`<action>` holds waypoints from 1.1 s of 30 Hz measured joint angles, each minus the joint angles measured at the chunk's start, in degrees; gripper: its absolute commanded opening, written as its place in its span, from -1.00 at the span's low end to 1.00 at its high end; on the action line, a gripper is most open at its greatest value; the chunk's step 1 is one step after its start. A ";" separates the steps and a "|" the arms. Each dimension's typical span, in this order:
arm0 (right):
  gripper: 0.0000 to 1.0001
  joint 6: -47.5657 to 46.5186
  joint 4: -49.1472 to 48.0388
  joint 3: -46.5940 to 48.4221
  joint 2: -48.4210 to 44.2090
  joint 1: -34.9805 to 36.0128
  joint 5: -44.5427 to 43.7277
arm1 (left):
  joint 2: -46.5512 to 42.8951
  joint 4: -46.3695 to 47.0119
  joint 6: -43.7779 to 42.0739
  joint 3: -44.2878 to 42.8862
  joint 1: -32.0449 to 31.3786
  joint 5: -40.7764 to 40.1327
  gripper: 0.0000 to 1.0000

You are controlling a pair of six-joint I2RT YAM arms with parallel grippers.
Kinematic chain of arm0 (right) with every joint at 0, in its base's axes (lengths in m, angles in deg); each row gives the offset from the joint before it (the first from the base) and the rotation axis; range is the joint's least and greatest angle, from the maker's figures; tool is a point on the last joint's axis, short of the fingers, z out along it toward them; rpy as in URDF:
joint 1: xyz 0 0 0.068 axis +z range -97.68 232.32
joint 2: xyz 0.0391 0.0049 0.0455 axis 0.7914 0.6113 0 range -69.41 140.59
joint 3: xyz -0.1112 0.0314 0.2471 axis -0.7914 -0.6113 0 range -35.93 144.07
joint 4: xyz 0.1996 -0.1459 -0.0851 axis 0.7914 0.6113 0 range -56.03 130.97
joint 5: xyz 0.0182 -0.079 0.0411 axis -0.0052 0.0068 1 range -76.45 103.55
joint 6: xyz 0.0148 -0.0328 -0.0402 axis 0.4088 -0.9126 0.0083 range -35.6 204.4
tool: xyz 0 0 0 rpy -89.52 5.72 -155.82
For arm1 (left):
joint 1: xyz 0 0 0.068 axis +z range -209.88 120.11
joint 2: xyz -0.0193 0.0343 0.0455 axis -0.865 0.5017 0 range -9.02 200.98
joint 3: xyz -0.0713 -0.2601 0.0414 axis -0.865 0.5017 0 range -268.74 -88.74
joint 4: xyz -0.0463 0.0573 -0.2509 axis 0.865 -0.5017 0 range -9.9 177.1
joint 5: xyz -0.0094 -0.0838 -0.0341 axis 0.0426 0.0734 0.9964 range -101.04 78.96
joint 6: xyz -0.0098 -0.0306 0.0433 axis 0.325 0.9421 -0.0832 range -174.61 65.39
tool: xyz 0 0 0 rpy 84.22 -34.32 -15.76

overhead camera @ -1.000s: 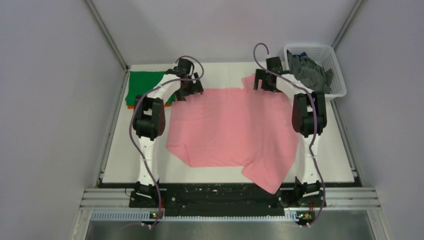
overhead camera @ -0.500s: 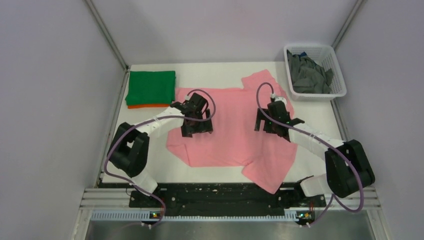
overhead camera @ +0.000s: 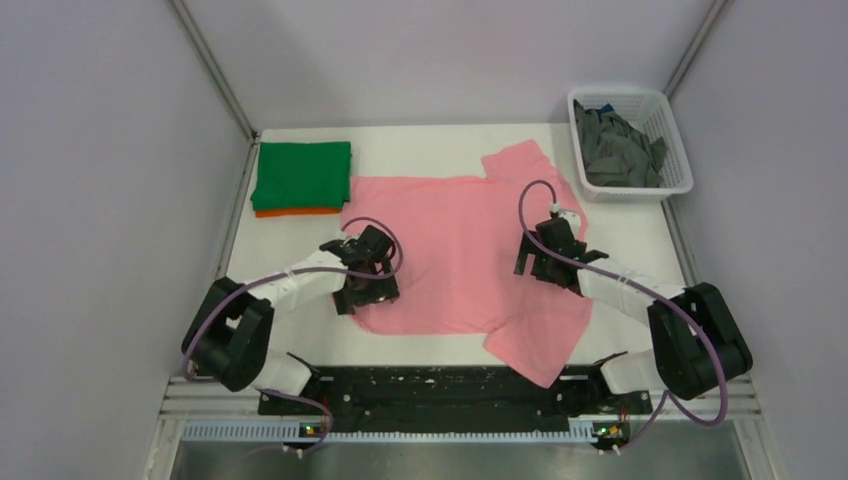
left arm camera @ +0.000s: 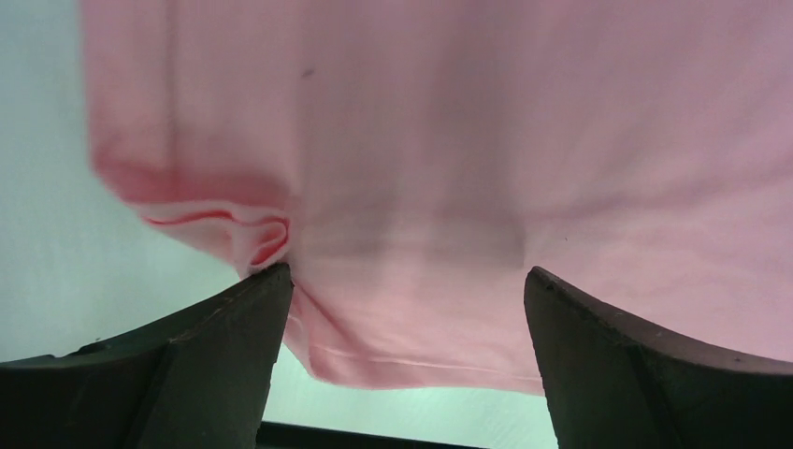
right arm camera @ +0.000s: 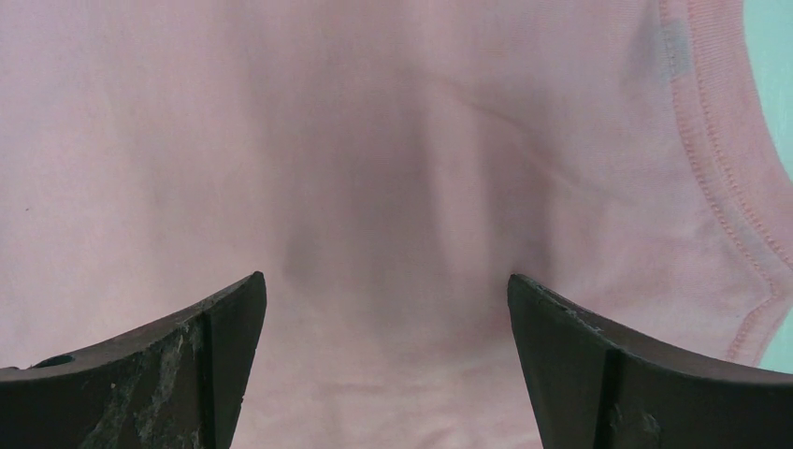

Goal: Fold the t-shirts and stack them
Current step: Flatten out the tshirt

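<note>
pink t-shirt (overhead camera: 455, 240) lies spread flat, its long axis running left to right, with one sleeve sticking out at its far right and another at its near right, so the shoulders look to be at the right end and the hem at the left. left gripper (overhead camera: 366, 290) hangs over the shirt's near-left corner with its jaws wide apart and nothing between them; in the wrist view the left gripper (left arm camera: 407, 281) straddles the hem, a small rolled-under pucker of cloth just beside its left finger. right gripper (overhead camera: 546, 264) sits over the right end of the shirt, jaws likewise spread and empty; a ribbed band, probably the collar, runs just right of the right gripper (right arm camera: 385, 281). the cloth lies directly beneath both pairs of fingers. judgement: each arm is nearest its own end, so the next pinch calls for going straight down. far left of the shirt, green t-shirt (overhead camera: 303, 172) rests folded on orange t-shirt (overhead camera: 296, 212); far right of it, dark grey t-shirts (overhead camera: 618, 150) fill the basket (overhead camera: 683, 186).
</note>
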 measured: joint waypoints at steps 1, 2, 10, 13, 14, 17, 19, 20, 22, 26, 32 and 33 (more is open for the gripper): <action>0.97 0.26 0.07 -0.02 0.00 0.00 -0.28 | -1.49 -1.05 0.48 1.14 0.00 -0.68 0.97; 0.97 0.57 0.20 -0.02 0.00 0.00 -0.76 | -3.43 -2.38 1.18 2.47 0.00 -1.49 0.98; 0.97 1.31 0.37 -0.02 0.33 0.00 -2.19 | -13.07 -11.30 6.25 9.44 0.00 -3.15 0.97; 0.98 1.44 0.37 -0.02 0.33 0.00 -2.23 | -17.20 -15.34 8.50 11.02 0.00 -3.72 0.97; 0.97 1.44 0.37 -0.02 0.33 0.00 -2.23 | -18.75 -16.59 9.14 11.10 0.00 -4.04 0.98; 0.97 1.44 0.39 -0.02 0.26 0.00 -2.19 | -23.89 -18.80 11.15 11.08 0.00 -5.11 0.98; 0.97 1.44 0.48 -0.02 0.00 0.00 -2.12 | -26.38 -19.67 12.63 11.08 0.00 -6.05 0.96; 0.97 1.44 0.63 -0.02 -0.35 0.00 -2.10 | -27.21 -19.96 13.79 11.10 0.00 -6.75 0.96; 0.97 1.44 1.03 -0.02 -1.60 0.00 -2.08 | -28.76 -19.96 17.00 11.72 0.00 -8.63 0.94; 0.97 1.55 1.38 -0.02 -5.44 0.00 -2.01 | -33.33 -17.53 22.05 16.37 0.02 -11.32 0.85; 0.97 1.55 2.27 -0.42 -10.99 0.00 -2.01 | -37.31 -16.17 28.17 19.71 0.28 -16.24 0.55; 0.97 1.55 2.47 -0.63 -11.87 0.00 -2.03 | -37.62 -16.17 28.94 19.71 0.37 -16.96 0.46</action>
